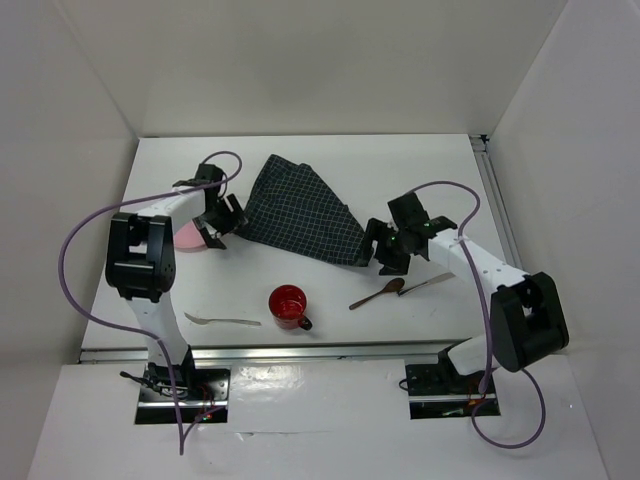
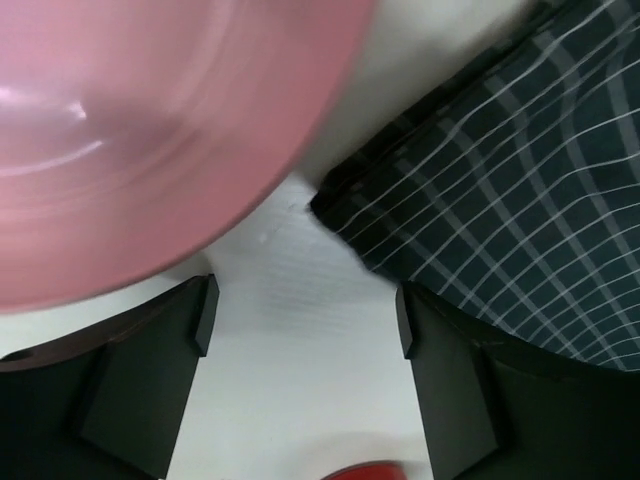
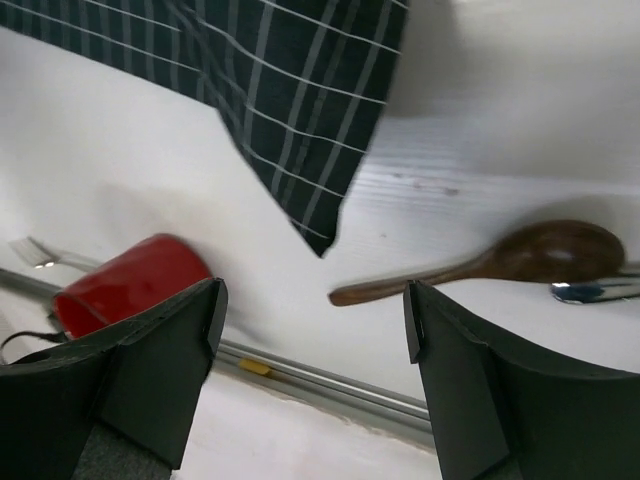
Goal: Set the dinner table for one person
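On the white dinner table [image 1: 430, 170] lies a dark navy checked cloth [image 1: 300, 212], rumpled, at the middle back. My left gripper [image 1: 225, 226] hovers at the cloth's left corner [image 2: 500, 200], next to a pink plate [image 1: 188, 238] [image 2: 130, 130]. It is open, with only bare table between its fingers [image 2: 150, 380]. My right gripper [image 1: 378, 247] hangs open above the cloth's right corner [image 3: 290, 100], holding nothing. A red mug [image 1: 288, 305] [image 3: 130, 285] stands near the front. A wooden spoon [image 1: 378, 293] [image 3: 500, 262] and a knife [image 1: 428, 283] lie right of the mug, and a fork [image 1: 222, 320] lies left of it.
White walls close in the table at the back and both sides. A metal rail [image 1: 300, 350] [image 3: 330, 375] runs along the table's front edge, with both arm bases just beyond it. A purple cable [image 1: 75, 270] loops beside each arm.
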`<action>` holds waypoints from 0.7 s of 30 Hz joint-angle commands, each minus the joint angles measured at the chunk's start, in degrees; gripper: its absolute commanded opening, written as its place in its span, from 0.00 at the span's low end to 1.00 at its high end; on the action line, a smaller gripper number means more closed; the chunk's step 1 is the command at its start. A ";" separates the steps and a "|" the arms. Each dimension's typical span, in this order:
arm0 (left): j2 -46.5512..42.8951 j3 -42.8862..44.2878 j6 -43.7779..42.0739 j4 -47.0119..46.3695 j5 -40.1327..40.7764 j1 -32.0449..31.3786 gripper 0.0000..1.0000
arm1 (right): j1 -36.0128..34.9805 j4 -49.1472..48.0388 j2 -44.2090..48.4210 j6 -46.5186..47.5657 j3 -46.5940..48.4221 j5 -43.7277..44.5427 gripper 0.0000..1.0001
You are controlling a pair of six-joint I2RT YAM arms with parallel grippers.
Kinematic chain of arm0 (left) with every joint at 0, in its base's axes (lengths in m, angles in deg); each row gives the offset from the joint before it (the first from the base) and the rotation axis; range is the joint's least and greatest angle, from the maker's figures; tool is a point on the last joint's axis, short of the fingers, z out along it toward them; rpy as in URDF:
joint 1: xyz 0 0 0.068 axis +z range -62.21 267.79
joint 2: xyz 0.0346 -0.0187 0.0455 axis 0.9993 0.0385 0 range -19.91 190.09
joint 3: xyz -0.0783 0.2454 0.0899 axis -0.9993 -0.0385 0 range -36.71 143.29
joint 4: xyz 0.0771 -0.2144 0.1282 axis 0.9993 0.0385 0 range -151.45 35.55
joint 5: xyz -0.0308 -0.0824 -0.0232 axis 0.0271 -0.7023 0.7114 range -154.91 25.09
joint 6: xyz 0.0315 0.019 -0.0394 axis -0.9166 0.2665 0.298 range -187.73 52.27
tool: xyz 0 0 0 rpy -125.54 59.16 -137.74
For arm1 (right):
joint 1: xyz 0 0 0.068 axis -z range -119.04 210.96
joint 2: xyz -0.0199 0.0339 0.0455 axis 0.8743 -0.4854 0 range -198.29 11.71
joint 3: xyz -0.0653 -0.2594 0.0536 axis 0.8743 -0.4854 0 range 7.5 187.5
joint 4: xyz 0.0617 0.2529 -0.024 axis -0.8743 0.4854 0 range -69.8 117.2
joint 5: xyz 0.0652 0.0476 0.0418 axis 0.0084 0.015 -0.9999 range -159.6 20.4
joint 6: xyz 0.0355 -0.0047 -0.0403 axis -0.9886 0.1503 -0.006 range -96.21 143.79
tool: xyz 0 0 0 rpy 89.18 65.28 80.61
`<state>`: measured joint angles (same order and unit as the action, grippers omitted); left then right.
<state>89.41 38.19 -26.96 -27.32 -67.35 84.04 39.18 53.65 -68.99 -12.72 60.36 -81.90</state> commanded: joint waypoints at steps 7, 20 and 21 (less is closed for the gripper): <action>4.41 5.88 0.89 -4.07 -0.73 -1.44 0.74 | -0.19 -11.03 -4.10 -2.95 -2.41 -5.20 0.83; 3.89 11.14 -1.22 -0.48 -0.73 -1.44 0.00 | 0.50 -15.43 -10.44 -3.48 1.10 -1.33 0.34; 3.89 12.89 -1.22 0.05 -0.73 -1.44 0.00 | 1.47 -15.43 -10.44 -3.48 3.19 -0.72 0.26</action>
<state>94.00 46.56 -27.13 -29.36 -67.77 82.60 39.40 41.59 -79.62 -15.72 58.27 -85.15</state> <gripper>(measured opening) 0.040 0.326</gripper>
